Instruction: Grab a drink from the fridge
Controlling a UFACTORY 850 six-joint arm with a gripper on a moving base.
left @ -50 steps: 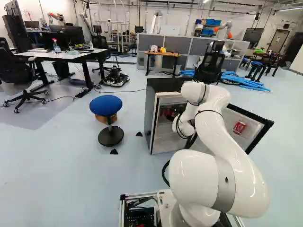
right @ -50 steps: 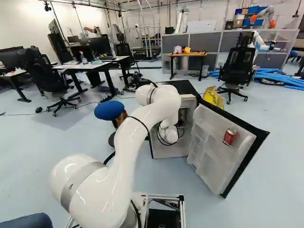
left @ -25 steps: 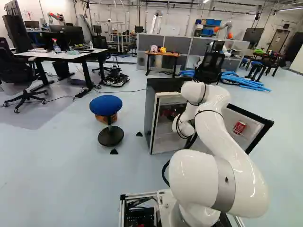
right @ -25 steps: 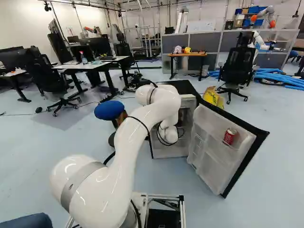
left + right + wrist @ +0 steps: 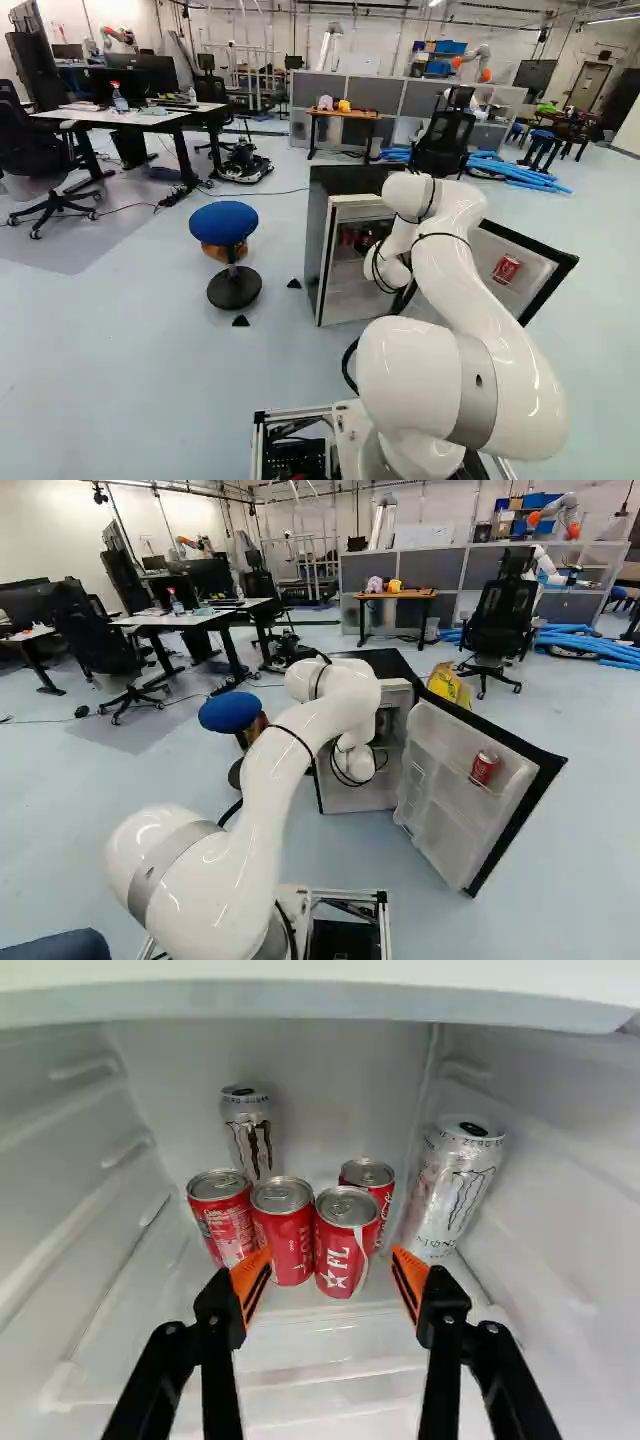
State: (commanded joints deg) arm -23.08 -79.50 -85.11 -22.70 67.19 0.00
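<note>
Left base view: arm (image 5: 495, 330) right of centre, far end at the open fridge (image 5: 318, 235); blue stool (image 5: 223, 222) left of centre.

Right base view: red can (image 5: 484, 768) on the open door (image 5: 452, 805), right side of frame.

Wrist view: fingers (image 5: 250, 1282) wide apart, nothing gripped. Four red cans (image 5: 344, 1250) clustered ahead, inside the fridge; one silver can (image 5: 250, 1138) behind them, another silver can (image 5: 458, 1185) beside the cluster.
</note>
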